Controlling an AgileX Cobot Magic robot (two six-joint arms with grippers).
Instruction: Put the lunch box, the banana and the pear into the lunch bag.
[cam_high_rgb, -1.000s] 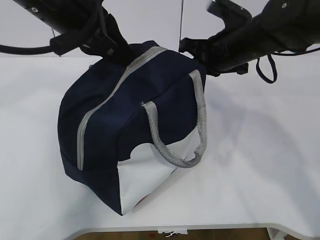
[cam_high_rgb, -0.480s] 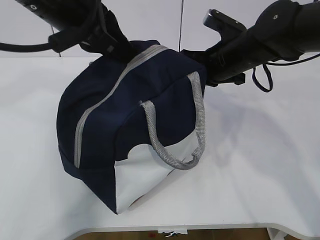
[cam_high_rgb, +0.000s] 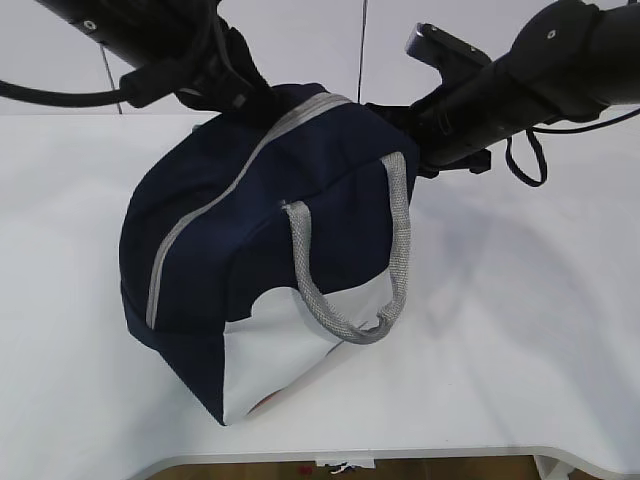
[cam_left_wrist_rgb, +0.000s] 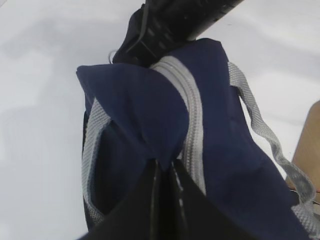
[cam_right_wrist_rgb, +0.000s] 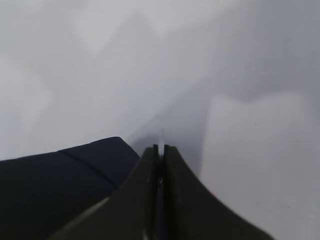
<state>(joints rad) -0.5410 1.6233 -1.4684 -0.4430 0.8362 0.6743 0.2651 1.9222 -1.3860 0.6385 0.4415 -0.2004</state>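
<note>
The lunch bag (cam_high_rgb: 250, 250) is sitting on my white table (cam_high_rgb: 520, 330), a little left of centre, with one corner pointing toward the near edge. Its grey zipper (cam_high_rgb: 215, 200) is running from the far top down to the near left, and it is looking fully zipped. One grey handle (cam_high_rgb: 385, 260) is drooping over the right face, above the white side panel (cam_high_rgb: 285, 350).

At the bag's far left corner, I am seeing my left gripper (cam_left_wrist_rgb: 164, 167) pinching a fold of navy fabric just beside the zipper, fingers pressed together on the cloth. My right gripper (cam_right_wrist_rgb: 161, 150) is sitting at the far right corner of the bag; its fingers are looking nearly together, with something thin and pale between the tips, and I cannot tell whether it is held. In the right wrist view the bag's dark edge is lying just left of the fingers.

To the right of the bag, bare table is stretching toward the rounded near edge.
</note>
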